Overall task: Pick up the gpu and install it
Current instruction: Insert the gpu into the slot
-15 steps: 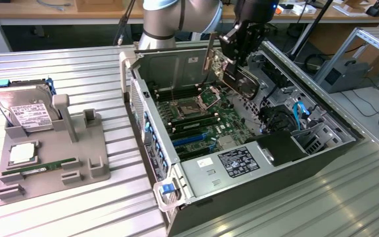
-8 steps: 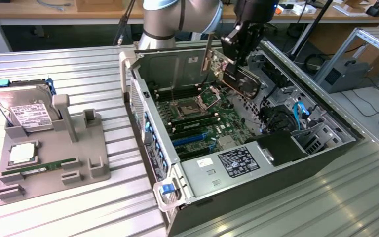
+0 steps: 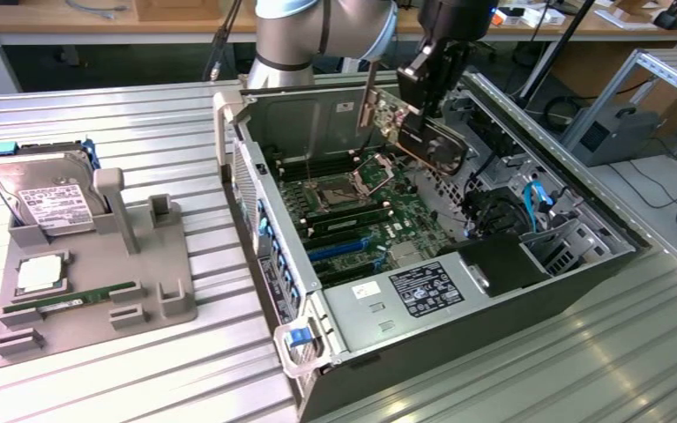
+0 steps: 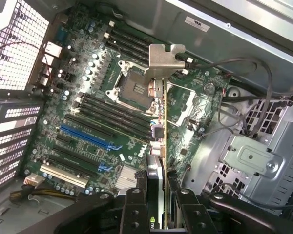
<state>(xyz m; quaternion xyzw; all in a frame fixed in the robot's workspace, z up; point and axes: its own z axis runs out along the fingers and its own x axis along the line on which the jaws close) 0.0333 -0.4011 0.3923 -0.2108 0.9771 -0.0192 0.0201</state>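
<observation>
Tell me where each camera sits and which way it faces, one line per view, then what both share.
Exterior view: off the arm, raised above the table, looking down into the open computer case; shows the arm and gripper holding the gpu over the motherboard.
Wrist view: on the wrist, looking along the gpu down at the motherboard; shows the gripper closed on the gpu.
Shared: gpu, gripper, motherboard, computer case.

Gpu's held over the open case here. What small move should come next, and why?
Probably carry the gpu across toward the blue expansion slot before lowering. The gripper is shut on it, and it hangs above the motherboard near the CPU socket, clear of the board and not over the slots.
</observation>
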